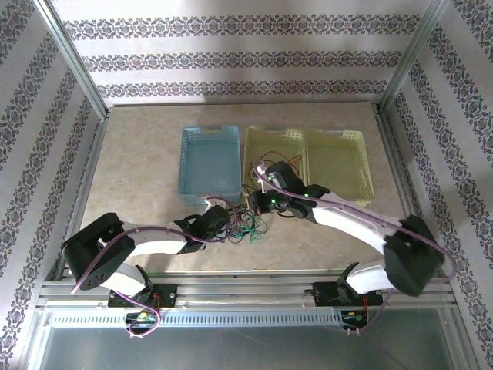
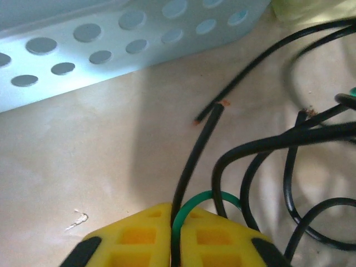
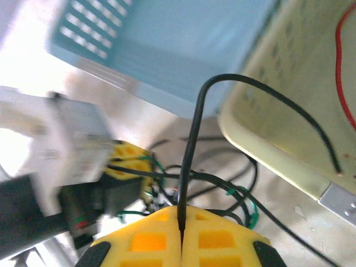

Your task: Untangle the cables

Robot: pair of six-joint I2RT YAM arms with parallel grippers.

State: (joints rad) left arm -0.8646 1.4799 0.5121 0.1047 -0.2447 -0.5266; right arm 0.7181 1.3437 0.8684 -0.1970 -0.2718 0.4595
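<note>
— How many baskets do we count?
— Three. One blue basket (image 1: pixel 209 158) ahead of the left gripper (image 2: pixel 173 208), and two yellow: the middle basket (image 1: pixel 273 132) by the right gripper (image 3: pixel 182 214), and the right basket (image 1: pixel 339 166) beyond it.
— Arms?
— Two, the left arm (image 1: pixel 154 240) and the right arm (image 1: pixel 354 220), so two grippers.
— And the cables (image 1: pixel 250 227)?
— We see three colours. One red strand (image 3: pixel 342 72) lies up and right of the right gripper. The green strands (image 2: pixel 194 201) and black strands (image 2: pixel 200 144) loop too much around the left gripper for us to count.

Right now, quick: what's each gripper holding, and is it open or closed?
Left gripper: closed on black and green cables.
Right gripper: closed on a black cable.
</note>
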